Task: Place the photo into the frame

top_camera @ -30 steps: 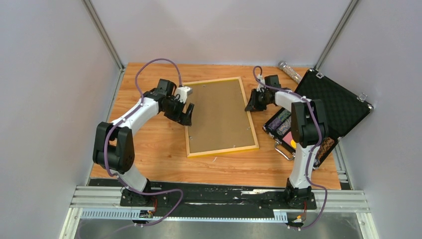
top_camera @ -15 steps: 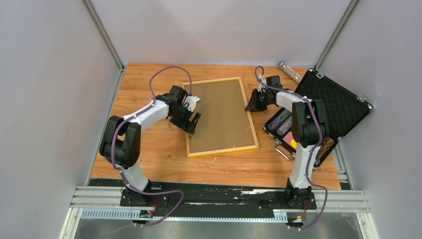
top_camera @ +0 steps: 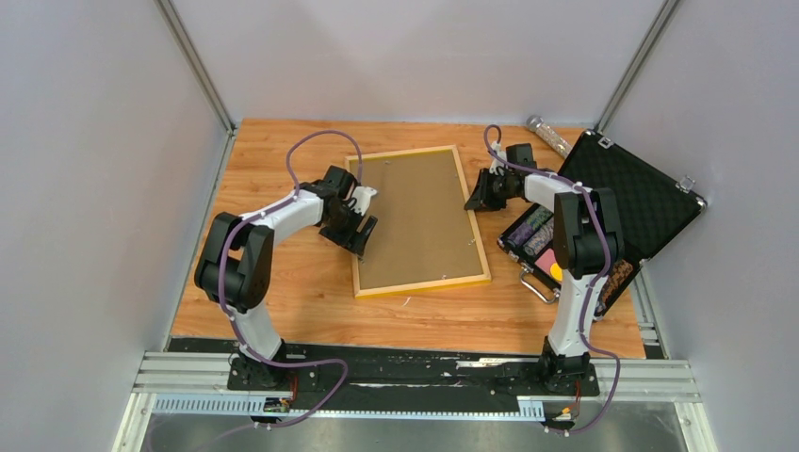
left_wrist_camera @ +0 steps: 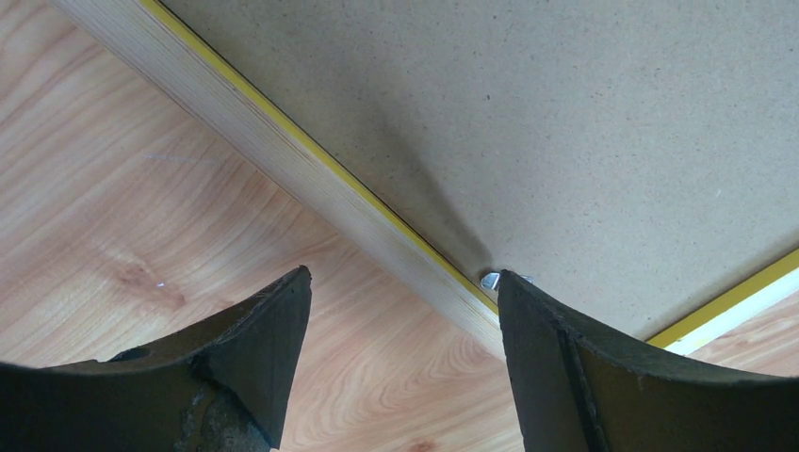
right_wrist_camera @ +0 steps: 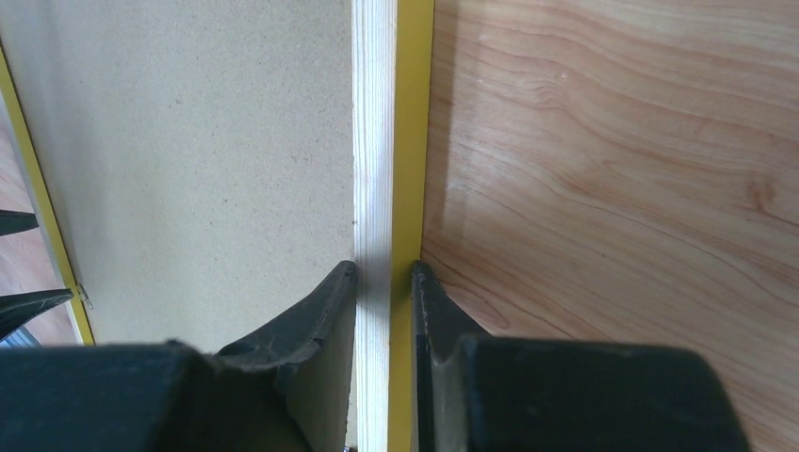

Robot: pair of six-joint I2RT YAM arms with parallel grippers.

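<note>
On the wooden tabletop [top_camera: 283, 282], roughly midway between the left and right edges and somewhat nearer the far edge: the frame [top_camera: 422, 286], lying flat with its back up, long sides running from far to near. Within the yellow rails, nothing showing but the brown backing board [top_camera: 415, 221], with small metal clips along all four rails, one of them at the left rail, toward the near-left corner of the frame. At the right rail, toward its far end: the right gripper [right_wrist_camera: 383, 268], closed down to a narrow gap and pinching that rail, one finger [right_wrist_camera: 316, 315] on the board side, the other pressed against the yellow outer face. At the left rail, toward its near end: the left gripper [left_wrist_camera: 403, 275], spread wide and holding nothing, straddling the rail with one finger [left_wrist_camera: 254, 348] above bare tabletop and the other above the board, just beside that rail's clip; cannot tell whether either tip touches down. Along the right edge of the tabletop, near the frame but apart from it: an open black case [top_camera: 641, 202] with foam lining in the raised lid and assorted small items in the lower half. Near the far-right corner: a glittery tube [top_camera: 548, 135], lying on its side.
</note>
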